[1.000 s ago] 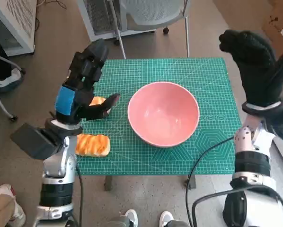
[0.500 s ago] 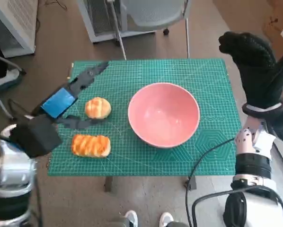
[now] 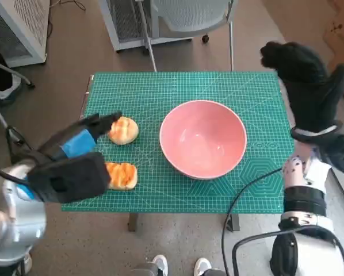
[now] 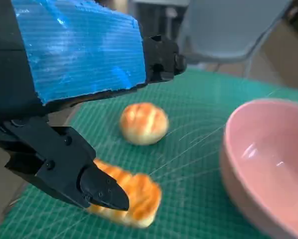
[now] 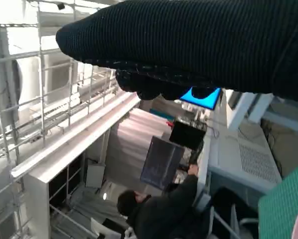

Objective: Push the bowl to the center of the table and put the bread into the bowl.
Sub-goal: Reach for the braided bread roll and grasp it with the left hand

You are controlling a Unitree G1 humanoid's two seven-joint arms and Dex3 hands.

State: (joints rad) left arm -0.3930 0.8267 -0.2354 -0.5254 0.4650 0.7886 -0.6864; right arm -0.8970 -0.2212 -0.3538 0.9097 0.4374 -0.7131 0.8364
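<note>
1. A wide, round pink bowl [image 3: 203, 138] with a glossy inside stands upright and empty on the green gridded cutting mat, about midway between the mat's left and right edges.
2. A small round golden bread roll [image 3: 124, 130] lies toward the mat's left edge, apart from the bowl.
3. An oblong orange-glazed bread piece [image 3: 122, 175] lies near the mat's front-left corner, just beside the roll.

A bowl [image 3: 203, 138] sat on the table [image 3: 258, 184], near its middle. Two pieces of bread lay on the table between the left hand [image 3: 80, 141] and the bowl: a round bun [image 3: 123, 130] just past the left hand's fingertips [image 3: 111, 119], and a long loaf [image 3: 121, 175] beside the left forearm. The right hand [image 3: 301, 80] hung raised to the right of the bowl, over the table's edge. A chair [image 3: 183, 14] stood behind the table.
</note>
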